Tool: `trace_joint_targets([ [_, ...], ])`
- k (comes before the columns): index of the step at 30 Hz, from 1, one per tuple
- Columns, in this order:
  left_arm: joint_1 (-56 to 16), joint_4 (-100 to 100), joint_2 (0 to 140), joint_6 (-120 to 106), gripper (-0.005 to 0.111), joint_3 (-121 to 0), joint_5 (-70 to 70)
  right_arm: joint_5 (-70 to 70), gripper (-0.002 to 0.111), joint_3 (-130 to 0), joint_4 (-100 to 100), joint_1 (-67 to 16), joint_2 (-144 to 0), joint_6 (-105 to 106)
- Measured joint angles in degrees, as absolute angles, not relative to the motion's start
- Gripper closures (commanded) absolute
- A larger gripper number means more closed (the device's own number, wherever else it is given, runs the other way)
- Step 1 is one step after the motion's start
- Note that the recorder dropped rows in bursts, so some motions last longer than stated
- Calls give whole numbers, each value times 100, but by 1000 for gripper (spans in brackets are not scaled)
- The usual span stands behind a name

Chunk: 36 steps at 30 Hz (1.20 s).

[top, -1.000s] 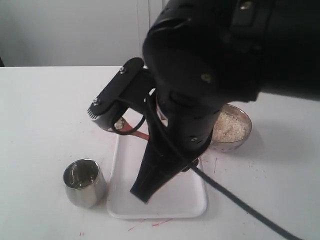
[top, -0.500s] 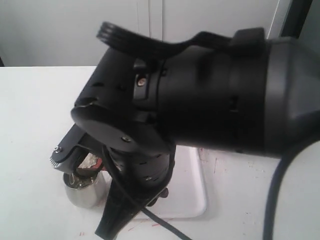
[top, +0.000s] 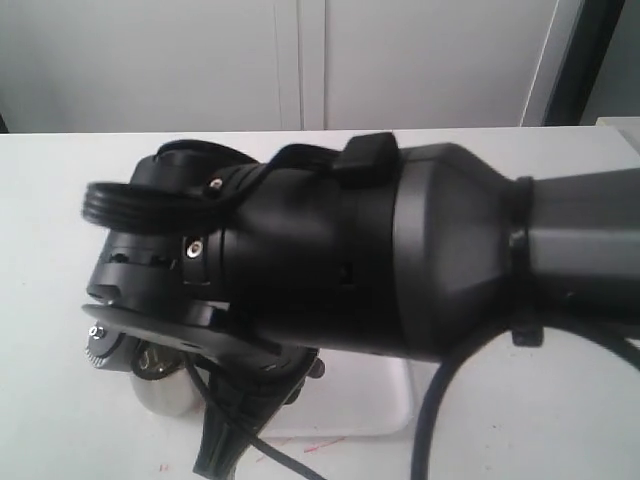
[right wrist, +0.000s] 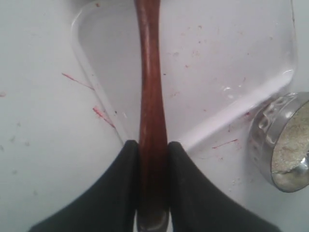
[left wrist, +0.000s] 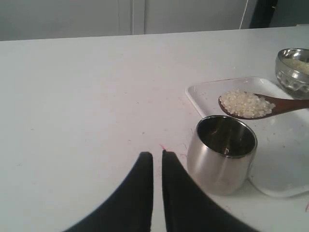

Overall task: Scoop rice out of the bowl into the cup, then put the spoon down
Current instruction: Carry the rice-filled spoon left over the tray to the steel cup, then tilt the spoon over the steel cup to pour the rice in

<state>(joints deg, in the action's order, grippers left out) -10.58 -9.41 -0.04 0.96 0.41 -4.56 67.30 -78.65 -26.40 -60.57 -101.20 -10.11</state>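
White table under me: my right gripper pinches the dark reddish-brown wooden spoon by its handle; the head, heaped with off-white rice, hangs just above the rim of the small steel cup.

You had a white rectangular tray lying flat on the white tabletop, its rim low and its corners rounded. Thin red streaks marked the tabletop just beside one tray corner. Behind stood pale cabinet panels with vertical seams.
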Motion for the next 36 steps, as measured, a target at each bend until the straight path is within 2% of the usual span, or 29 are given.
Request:
trace_joint_targets([
  [36, -1058, -941, -4, 96, 92, 41, -456, 6973, 108, -7865, -3753, -6264, -10467, -870],
])
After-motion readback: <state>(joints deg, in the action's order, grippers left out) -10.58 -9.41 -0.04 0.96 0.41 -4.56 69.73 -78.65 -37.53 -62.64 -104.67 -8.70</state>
